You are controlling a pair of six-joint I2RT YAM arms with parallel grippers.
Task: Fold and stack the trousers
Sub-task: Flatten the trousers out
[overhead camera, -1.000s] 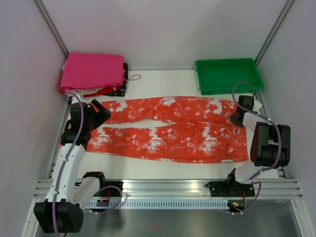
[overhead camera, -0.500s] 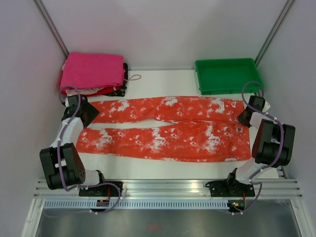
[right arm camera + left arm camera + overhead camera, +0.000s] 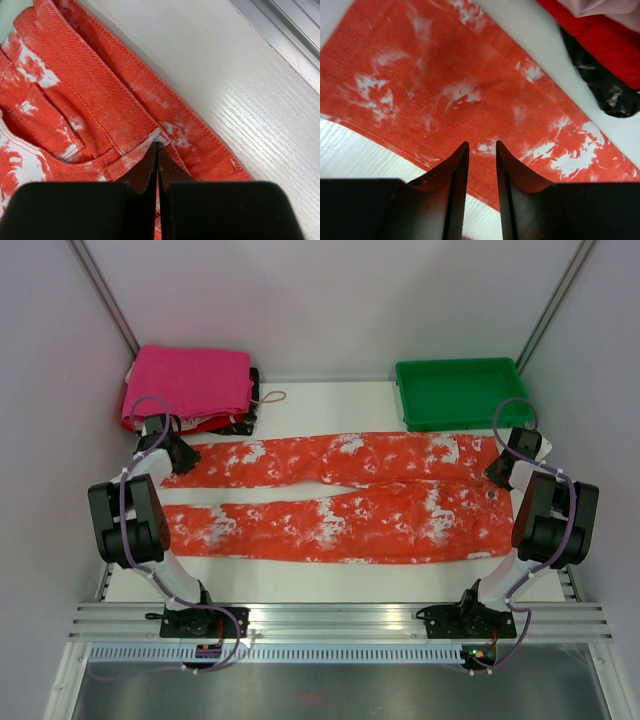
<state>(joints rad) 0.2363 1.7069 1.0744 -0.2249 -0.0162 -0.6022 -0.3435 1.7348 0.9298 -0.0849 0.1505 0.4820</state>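
A: White table (image 3: 330, 405), pale walls. What's on it?
B: From the left: pink cloth (image 3: 188, 385) in the corner, then the left gripper (image 3: 481, 146) beside it, jaws slightly parted over a leg end. Next the trousers (image 3: 340, 495), flat across the middle, legs left, waist right.
A: And further right?
B: There the right gripper (image 3: 157, 146) is clenched on the waistband, green tray (image 3: 455, 364) behind.

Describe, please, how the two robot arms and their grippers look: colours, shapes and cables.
Both the left arm and the right arm have white links joined by bulky black motor housings, on black bases. A thin purple cable loops along each arm. The left gripper and the right gripper each have two plain black fingers that taper to narrow tips.
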